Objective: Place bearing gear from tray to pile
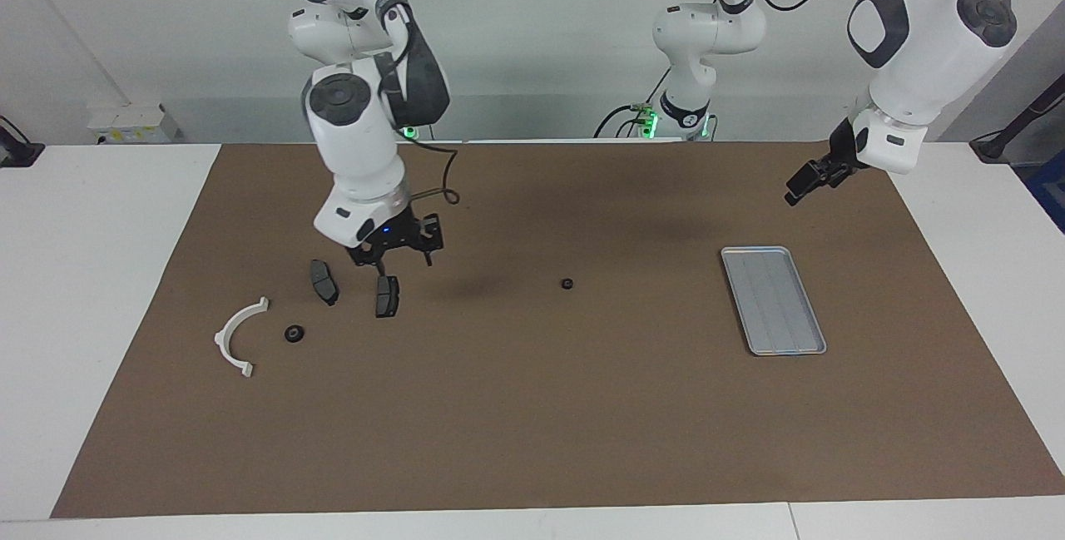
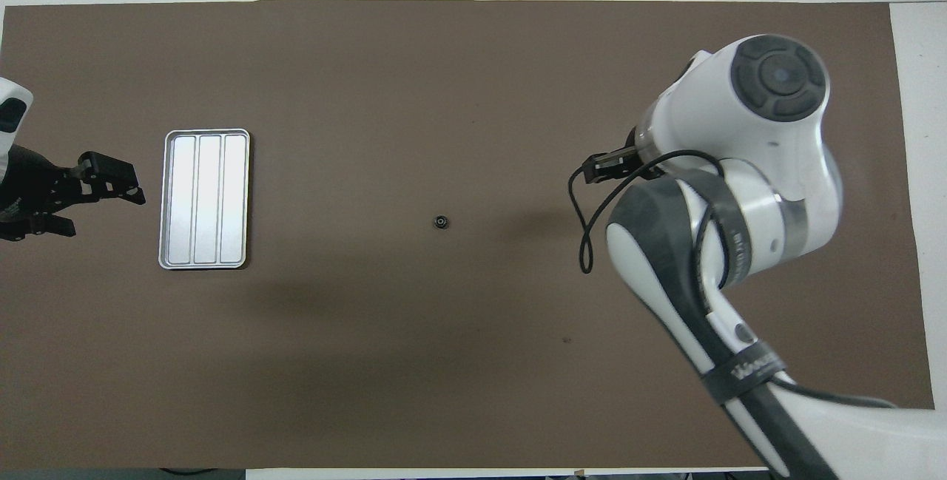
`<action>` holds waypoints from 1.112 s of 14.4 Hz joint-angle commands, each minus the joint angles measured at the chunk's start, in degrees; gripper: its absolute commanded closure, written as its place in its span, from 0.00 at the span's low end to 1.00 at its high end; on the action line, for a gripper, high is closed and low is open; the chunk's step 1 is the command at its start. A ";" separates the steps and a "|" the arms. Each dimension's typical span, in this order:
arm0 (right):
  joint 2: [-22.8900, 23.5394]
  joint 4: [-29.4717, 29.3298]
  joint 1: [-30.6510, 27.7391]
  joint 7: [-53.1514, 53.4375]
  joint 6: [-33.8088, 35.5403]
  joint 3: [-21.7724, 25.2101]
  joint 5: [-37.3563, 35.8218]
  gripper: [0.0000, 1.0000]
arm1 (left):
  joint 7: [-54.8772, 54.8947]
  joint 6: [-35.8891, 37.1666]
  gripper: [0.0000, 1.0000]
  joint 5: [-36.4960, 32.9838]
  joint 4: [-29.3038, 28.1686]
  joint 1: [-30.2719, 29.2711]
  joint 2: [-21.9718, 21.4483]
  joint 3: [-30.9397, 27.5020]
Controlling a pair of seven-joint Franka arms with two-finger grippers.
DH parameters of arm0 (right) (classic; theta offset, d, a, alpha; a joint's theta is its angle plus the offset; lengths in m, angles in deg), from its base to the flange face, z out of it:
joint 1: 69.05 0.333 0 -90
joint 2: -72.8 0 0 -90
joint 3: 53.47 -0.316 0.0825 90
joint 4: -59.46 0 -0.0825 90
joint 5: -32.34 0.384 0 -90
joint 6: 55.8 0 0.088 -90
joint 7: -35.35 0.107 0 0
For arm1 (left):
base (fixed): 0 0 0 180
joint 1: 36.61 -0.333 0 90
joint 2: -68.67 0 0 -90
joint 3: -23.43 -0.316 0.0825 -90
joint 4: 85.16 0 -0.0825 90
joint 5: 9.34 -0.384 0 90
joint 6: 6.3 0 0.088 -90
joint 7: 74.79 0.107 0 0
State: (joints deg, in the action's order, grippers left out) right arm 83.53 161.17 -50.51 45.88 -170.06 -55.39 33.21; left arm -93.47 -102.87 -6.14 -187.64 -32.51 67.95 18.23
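Bearing gears: two point(image 1: 294, 334) point(image 1: 567, 283); brake pads: two point(image 1: 324, 282) point(image 1: 386, 296); tray point(image 1: 774, 299): one

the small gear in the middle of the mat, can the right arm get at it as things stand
Probably yes. The small gear lies alone on the brown mat with nothing beside it. The right gripper hangs over the brake pad, jaws open, with bare mat between them.

You see a smooth, shiny metal tray point(image 1: 774, 300), a glossy white plastic bracket point(image 1: 235, 338), and matt brown paper-like tabletop point(image 1: 532, 407) covering.
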 commanded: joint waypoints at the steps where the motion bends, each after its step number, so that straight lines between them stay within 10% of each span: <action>1: -1.06 2.17 6.92 10.62 -1.58 0.34 0.09 0.17 | 1.02 0.07 0.00 -0.48 4.83 -2.16 3.44 1.06; 11: 6.93 0.86 16.96 21.72 -11.42 0.08 0.61 0.17 | 3.90 -0.10 0.00 -0.21 2.55 -2.08 2.57 2.12; 16: 15.98 -9.51 18.63 22.95 -11.25 -0.19 1.93 0.17 | 5.59 0.51 0.00 -0.21 2.64 -1.64 2.66 2.12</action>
State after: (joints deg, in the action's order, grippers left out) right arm 94.80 157.18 -32.63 67.14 -181.37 -55.46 34.33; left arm -88.97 -102.89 -6.13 -184.67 -33.90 70.79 19.85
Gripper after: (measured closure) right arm 0.198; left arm 0.000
